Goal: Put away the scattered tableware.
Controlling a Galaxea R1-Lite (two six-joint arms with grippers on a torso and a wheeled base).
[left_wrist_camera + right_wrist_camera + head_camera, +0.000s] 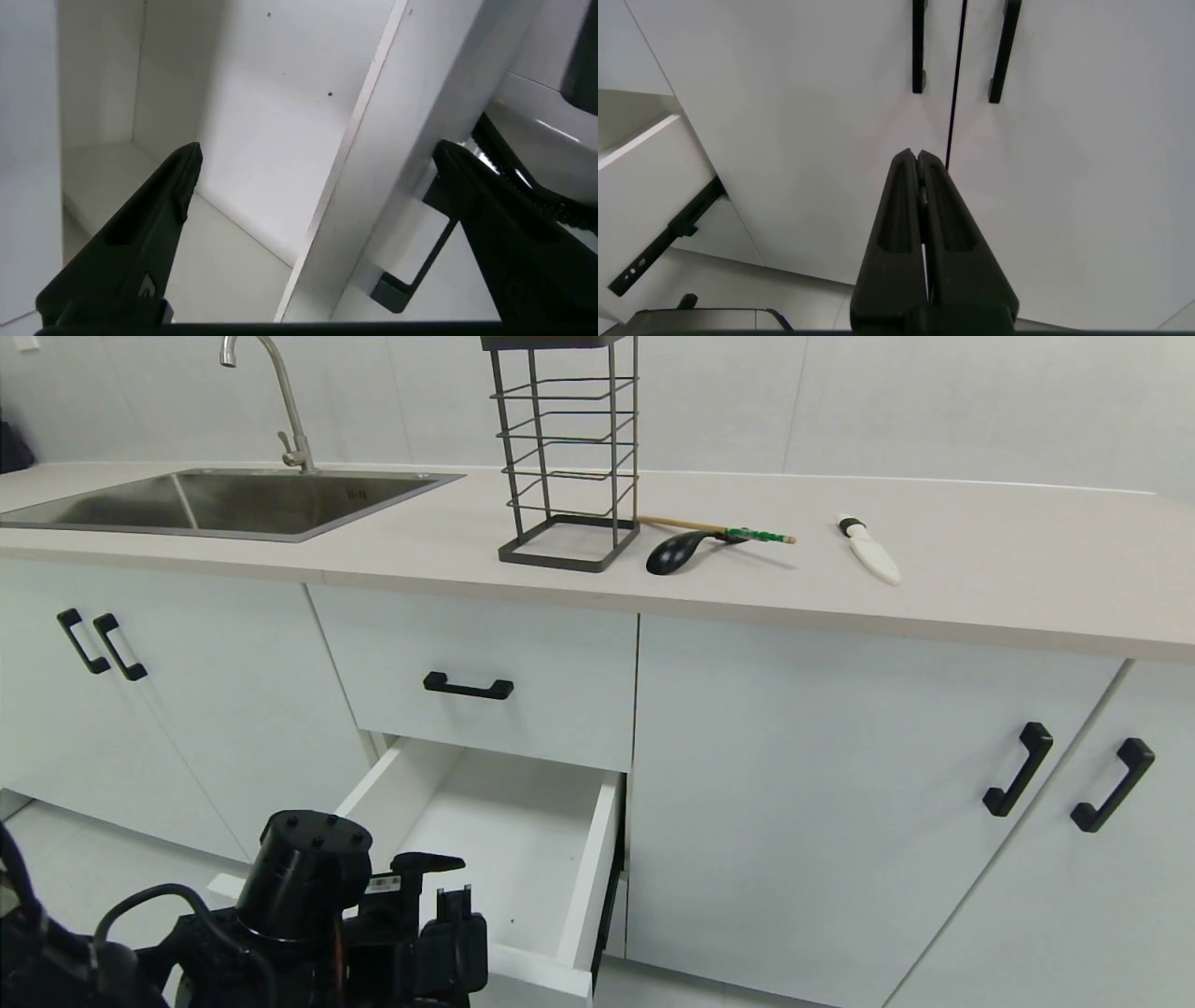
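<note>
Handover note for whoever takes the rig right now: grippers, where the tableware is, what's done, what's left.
Left gripper open, astride the front of the pulled-out white lower drawer. Right gripper shut, facing the cabinet doors. Black spoon, wooden stick with green end and white knife-like utensil lie on the beige countertop beside the black wire rack. Done: drawer open. Left: all three pieces to put away.

Head view, top centre: the wire rack (567,457) is cut off by the upper edge, as is the faucet (280,401) at upper left, while the sink (308,534) runs off the left edge. The wooden stick (719,529) passes behind the rack's base at one end, and whether it touches the black spoon (677,553) cannot be told. Lower left: the left arm (308,896) hides the open drawer's (588,859) front corner. Right wrist view: two door handles (919,47) are cut off by the frame.
</note>
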